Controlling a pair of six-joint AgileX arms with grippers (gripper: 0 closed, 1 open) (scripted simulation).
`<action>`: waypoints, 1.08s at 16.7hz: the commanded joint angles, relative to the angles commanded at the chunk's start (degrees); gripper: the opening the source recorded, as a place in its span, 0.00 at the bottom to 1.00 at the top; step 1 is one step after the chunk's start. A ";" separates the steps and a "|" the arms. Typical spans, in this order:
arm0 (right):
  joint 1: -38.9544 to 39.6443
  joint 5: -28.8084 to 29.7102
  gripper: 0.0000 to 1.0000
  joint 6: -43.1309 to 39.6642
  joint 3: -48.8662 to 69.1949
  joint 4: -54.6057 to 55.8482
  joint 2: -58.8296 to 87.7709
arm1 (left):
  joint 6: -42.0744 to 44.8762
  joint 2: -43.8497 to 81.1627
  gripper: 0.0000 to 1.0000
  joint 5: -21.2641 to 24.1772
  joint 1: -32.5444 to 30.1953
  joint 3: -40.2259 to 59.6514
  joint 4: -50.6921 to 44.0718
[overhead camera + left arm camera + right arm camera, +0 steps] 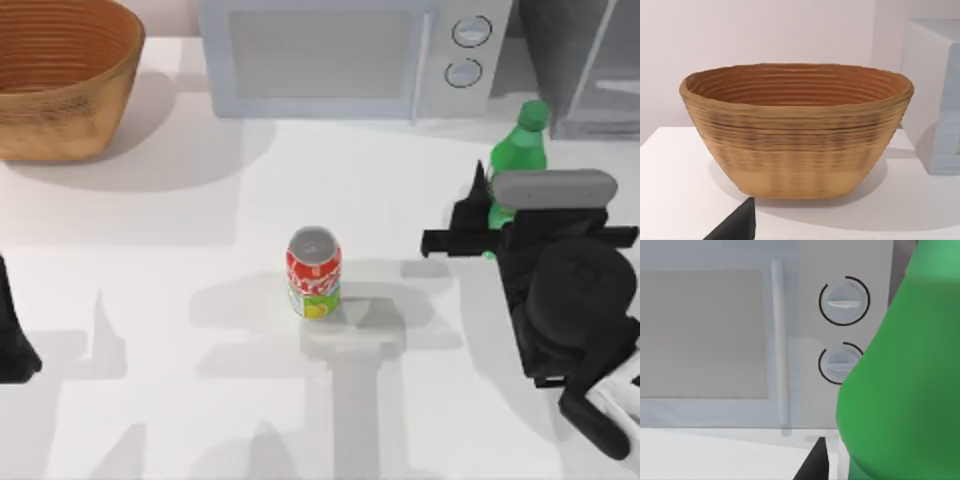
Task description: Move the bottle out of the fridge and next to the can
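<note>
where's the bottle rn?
In the top view the bottle is on the table's right side, outside the fridge, in front of the microwave, at the right gripper and right of the can.

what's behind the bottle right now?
Behind the bottle, held by the right gripper outside the fridge, the microwave front faces the right wrist camera: door, handle, two dials. The bottle's body covers the microwave's edge beyond the lower dial.
</note>
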 joint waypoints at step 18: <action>7.56 7.54 0.23 0.24 -2.12 1.18 -0.24 | 0.00 0.00 1.00 0.00 0.00 0.00 0.00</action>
